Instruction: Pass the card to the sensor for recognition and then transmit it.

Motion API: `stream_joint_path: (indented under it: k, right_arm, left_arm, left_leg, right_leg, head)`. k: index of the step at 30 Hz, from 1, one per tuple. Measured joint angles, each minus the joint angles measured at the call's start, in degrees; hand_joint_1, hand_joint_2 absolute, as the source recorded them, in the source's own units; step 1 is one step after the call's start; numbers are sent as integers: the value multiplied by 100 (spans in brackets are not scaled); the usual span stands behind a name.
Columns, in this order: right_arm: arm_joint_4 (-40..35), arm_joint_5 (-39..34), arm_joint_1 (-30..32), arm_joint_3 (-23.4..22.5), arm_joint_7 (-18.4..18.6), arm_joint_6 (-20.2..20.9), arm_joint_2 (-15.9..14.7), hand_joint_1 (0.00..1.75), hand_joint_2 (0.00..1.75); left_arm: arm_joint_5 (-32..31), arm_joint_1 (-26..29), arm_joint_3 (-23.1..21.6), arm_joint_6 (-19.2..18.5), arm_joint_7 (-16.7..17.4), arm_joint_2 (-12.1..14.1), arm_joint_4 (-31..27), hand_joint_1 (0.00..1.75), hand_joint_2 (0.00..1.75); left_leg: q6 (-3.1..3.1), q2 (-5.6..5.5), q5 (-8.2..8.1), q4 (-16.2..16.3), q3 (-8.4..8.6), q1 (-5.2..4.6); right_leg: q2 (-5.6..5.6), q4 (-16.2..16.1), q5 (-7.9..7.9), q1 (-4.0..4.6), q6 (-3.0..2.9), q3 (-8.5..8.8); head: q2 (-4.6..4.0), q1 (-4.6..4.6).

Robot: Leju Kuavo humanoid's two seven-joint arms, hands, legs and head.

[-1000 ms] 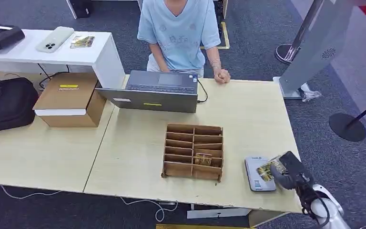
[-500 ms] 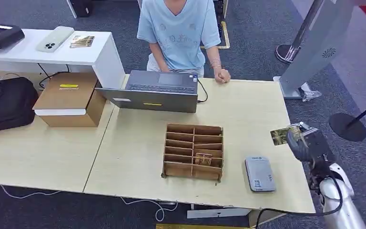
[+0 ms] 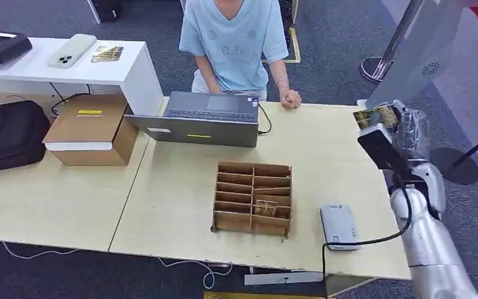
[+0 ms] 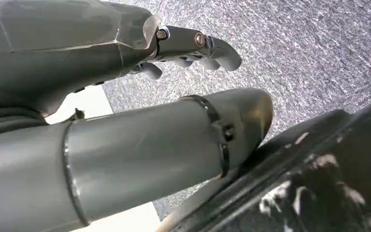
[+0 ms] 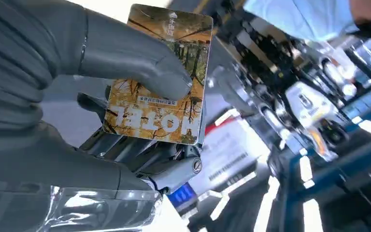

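Observation:
My right hand (image 3: 393, 134) is raised above the table's far right corner and pinches a yellow-brown hotel card (image 3: 376, 116). In the right wrist view the thumb presses the card (image 5: 163, 77) flat against the fingers of that hand (image 5: 92, 92). The grey card sensor (image 3: 339, 227) lies flat on the table near the front right edge, well below and nearer than the card. A person in a light blue shirt (image 3: 236, 37) sits behind the table, a fist (image 3: 290, 98) resting on its far edge. My left hand (image 4: 188, 46) hangs over grey carpet, fingers open, holding nothing.
A wooden divider box (image 3: 253, 197) with a card in one slot stands mid-table, left of the sensor. An open laptop (image 3: 200, 118) sits at the far edge. A cardboard box (image 3: 91, 129) and black bag (image 3: 6, 134) are on the left table. A grey kiosk stand (image 3: 411, 56) rises at right.
My right hand lifted the card off the sensor, then carried it up and toward the far right corner of the table. The sensor now lies uncovered.

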Motion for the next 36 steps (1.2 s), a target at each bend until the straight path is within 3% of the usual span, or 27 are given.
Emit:
stream_joint_path:
  k: [4, 10, 17, 24, 29, 36]
  right_arm:
    - [169, 920, -507, 455, 70, -437, 9, 175, 175]
    - [881, 1998, -1478, 1309, 144, -338, 59, 175, 175]
    - [2178, 3175, -2849, 2254, 606, -391, 593, 175, 175]
    - [3113, 3715, -3680, 2719, 909, -410, 1119, 175, 175]
    - [3707, 4064, -4152, 2929, 1252, -60, 1460, 175, 175]
    - [4423, 3999, -4584, 2963, 1453, 874, 1994, 175, 175]
  left_arm:
    - [0, -22, -50, -20, 0, 0, 0, 0, 0]
    - [0, -42, -151, -90, -26, 20, 0, 0, 0]
    - [-2, -64, -192, -101, -31, 26, 0, 0, 0]
    - [0, -64, -195, -103, -31, 35, 0, 0, 0]
    - [-2, -63, -197, -109, -31, 48, 0, 0, 0]
    - [0, -61, -194, -149, -33, 50, 0, 0, 0]
  left_leg:
    - [-2, 0, 2, 0, 1, 0]
    - [-1, -1, 6, 0, -1, 0]
    - [-6, -3, 12, 0, 1, 2]
    - [-6, -2, 12, 0, -1, 1]
    - [-6, -2, 12, 1, -1, 1]
    - [-6, -2, 12, 1, -1, 1]
  right_leg:
    - [0, -1, 0, 0, 0, 0]
    - [0, 2, 3, 0, 0, 0]
    - [1, 8, 4, 1, -1, -4]
    - [2, 7, 4, 0, -1, -4]
    - [2, 7, 4, 0, 0, -4]
    - [2, 8, 4, 1, -1, -8]
  head:
    - [0, -2]
    - [0, 0]
    - [0, -2]
    - [0, -2]
    - [0, 0]
    - [0, -4]
